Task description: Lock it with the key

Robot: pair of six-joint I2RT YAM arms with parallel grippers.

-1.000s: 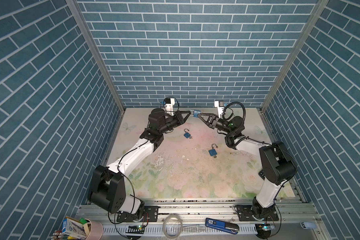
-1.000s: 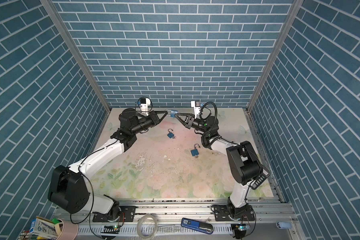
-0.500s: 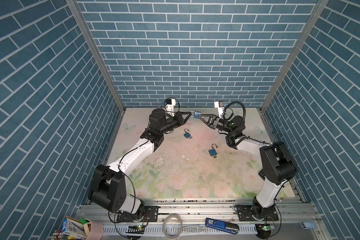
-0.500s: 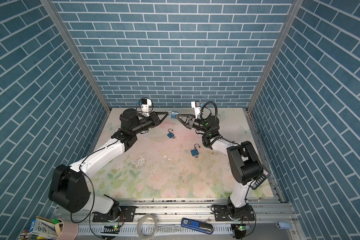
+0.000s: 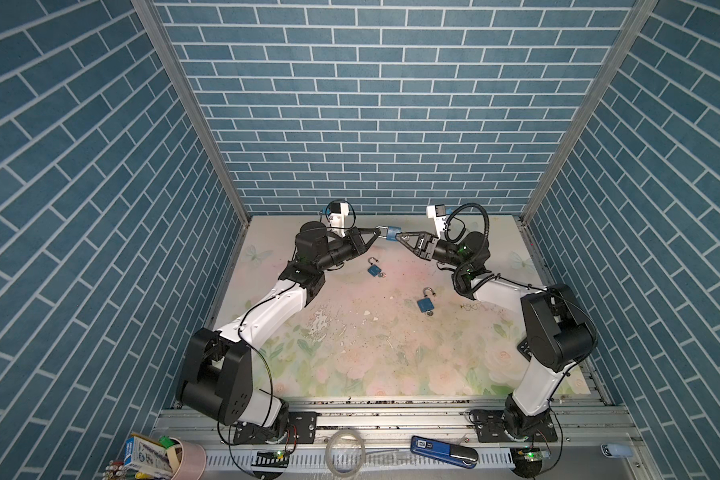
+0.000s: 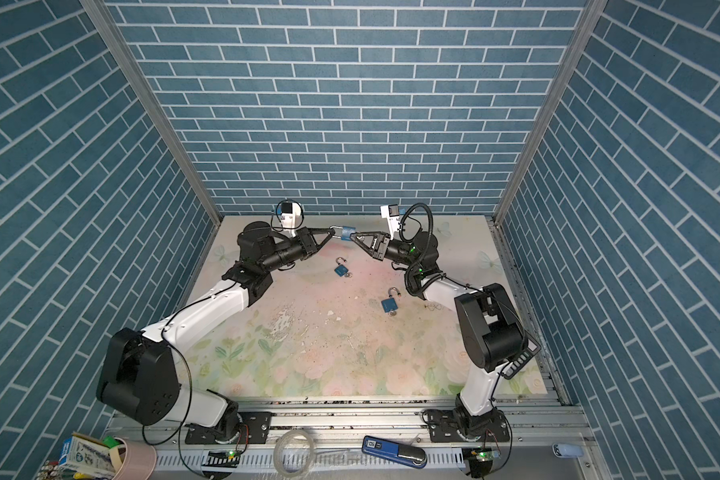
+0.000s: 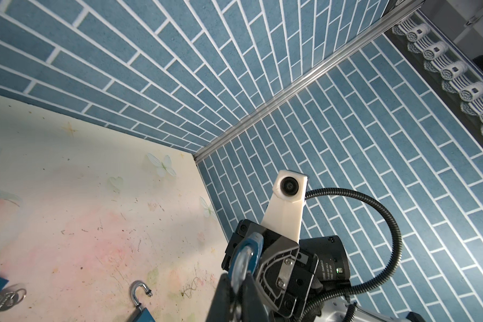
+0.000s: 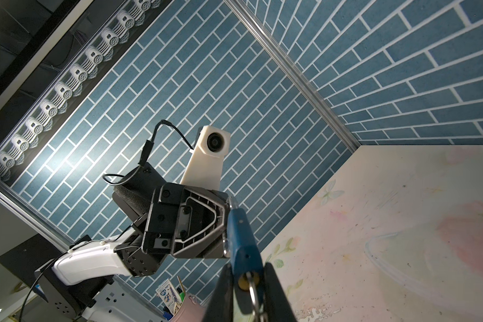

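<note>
Over floral mat [image 5: 391, 353], same pose: padlock [image 5: 392, 233] between left hand [image 5: 378, 231], right hand [image 5: 400, 237]

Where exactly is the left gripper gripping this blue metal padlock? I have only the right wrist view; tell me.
Observer: The left gripper is shut on the blue metal padlock's curved silver shackle, plain in the left wrist view.
Operator: Report what lies on the floral mat.
Observer: Two spare blue padlocks, shackles open: one farther back, one nearer the front.
Operator: Find any keys there.
Observer: A silver key ring sits at each spare padlock's base, in both top views.
</note>
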